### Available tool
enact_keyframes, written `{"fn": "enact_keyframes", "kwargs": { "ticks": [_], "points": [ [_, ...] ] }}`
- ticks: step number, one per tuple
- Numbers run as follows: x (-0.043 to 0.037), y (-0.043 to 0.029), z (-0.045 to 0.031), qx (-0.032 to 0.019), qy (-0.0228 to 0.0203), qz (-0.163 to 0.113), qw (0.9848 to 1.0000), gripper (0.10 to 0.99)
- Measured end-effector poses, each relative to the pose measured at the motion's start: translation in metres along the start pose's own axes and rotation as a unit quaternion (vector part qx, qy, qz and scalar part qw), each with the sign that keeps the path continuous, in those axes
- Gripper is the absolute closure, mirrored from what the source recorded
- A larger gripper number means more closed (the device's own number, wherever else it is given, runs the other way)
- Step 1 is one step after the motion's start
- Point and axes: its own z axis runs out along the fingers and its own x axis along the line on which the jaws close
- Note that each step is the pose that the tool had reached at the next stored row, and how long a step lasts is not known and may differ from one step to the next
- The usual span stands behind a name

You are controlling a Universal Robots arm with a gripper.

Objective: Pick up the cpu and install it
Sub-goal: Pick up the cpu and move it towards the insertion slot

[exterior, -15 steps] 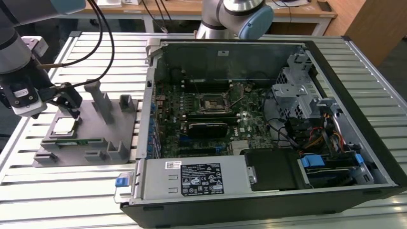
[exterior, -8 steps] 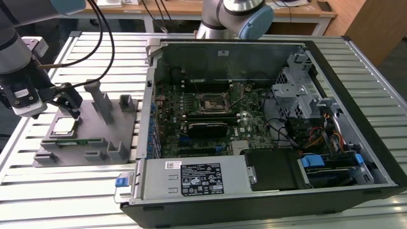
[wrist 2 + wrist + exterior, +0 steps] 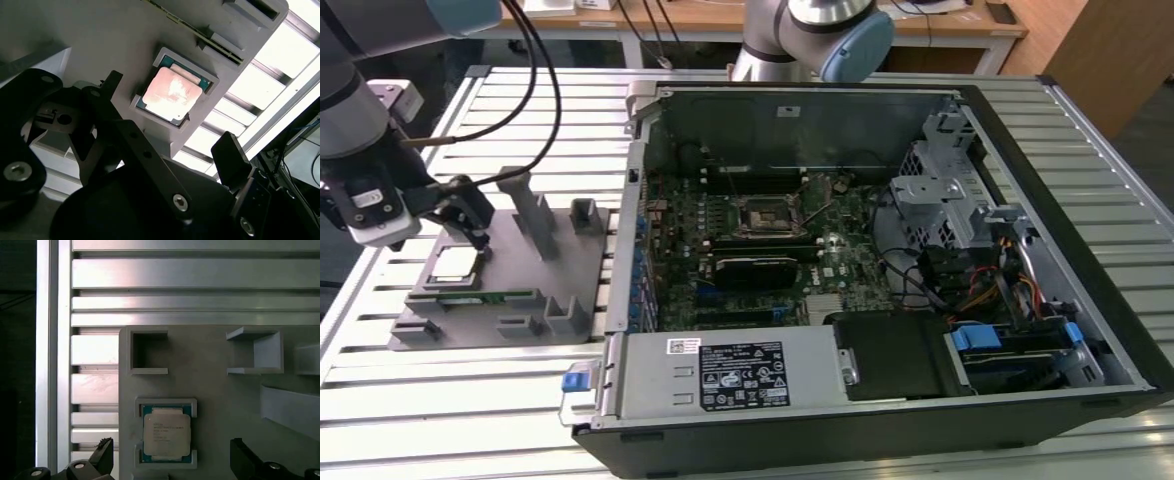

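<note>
The cpu (image 3: 454,263), a flat silvery square chip, lies in a shallow pocket of the grey holder block (image 3: 520,255) at the exterior view's left. It also shows in both wrist views, cpu (image 3: 171,93) and cpu (image 3: 166,432), seated in its frame. My gripper (image 3: 470,236) hangs just above it, open, with a black fingertip (image 3: 112,82) on one side of the chip and the other well clear on the opposite side. Nothing is held. In the first wrist view the gripper (image 3: 170,452) straddles the chip.
An open computer case (image 3: 1067,200) lies at the exterior view's right, its motherboard showing a black square socket (image 3: 765,217). A long green memory stick (image 3: 483,297) rests on the holder near the chip. Upright grey posts (image 3: 534,210) rise from the holder. Everything sits on a slatted aluminium table (image 3: 454,390).
</note>
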Motion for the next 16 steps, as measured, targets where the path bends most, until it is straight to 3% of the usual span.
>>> {"fn": "enact_keyframes", "kwargs": {
  "ticks": [4,16],
  "points": [
    [0.0,0.0,0.0028,-0.0001,0.0003,-0.01,0.9999,0.098],
    [0.0001,-0.0005,0.0165,-0.0001,0.0002,-0.007,1.0,0.098]
  ]
}}
